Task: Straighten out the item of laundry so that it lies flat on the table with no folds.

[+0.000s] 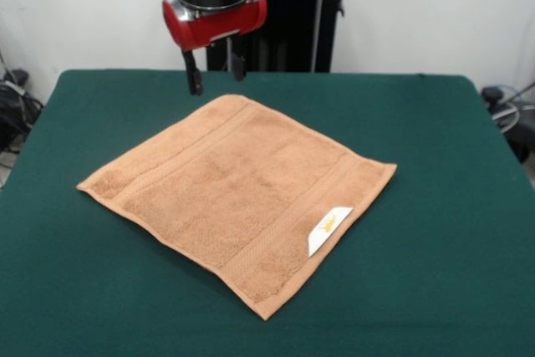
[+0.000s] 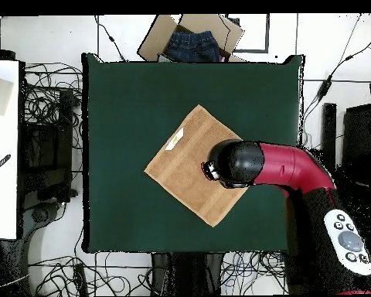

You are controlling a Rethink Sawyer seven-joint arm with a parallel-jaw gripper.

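Note:
The tan terry towel (image 1: 238,191) lies spread flat on the dark green table (image 1: 435,206), turned like a diamond, with its border bands showing and a small white label (image 1: 329,228) near its front right edge. I see no folds in it. My gripper (image 1: 215,73) hangs open and empty above the towel's far corner, its two dark fingers apart and clear of the cloth. In the overhead view the towel (image 2: 185,170) lies mid-table on the green top (image 2: 127,108), and the arm's head (image 2: 235,163) covers its right part and hides the gripper.
A cardboard box (image 2: 191,37) holding blue clothing stands beyond the table's far edge in the overhead view. Cables lie on the floor around the table. The robot's pedestal (image 1: 292,14) stands behind the table.

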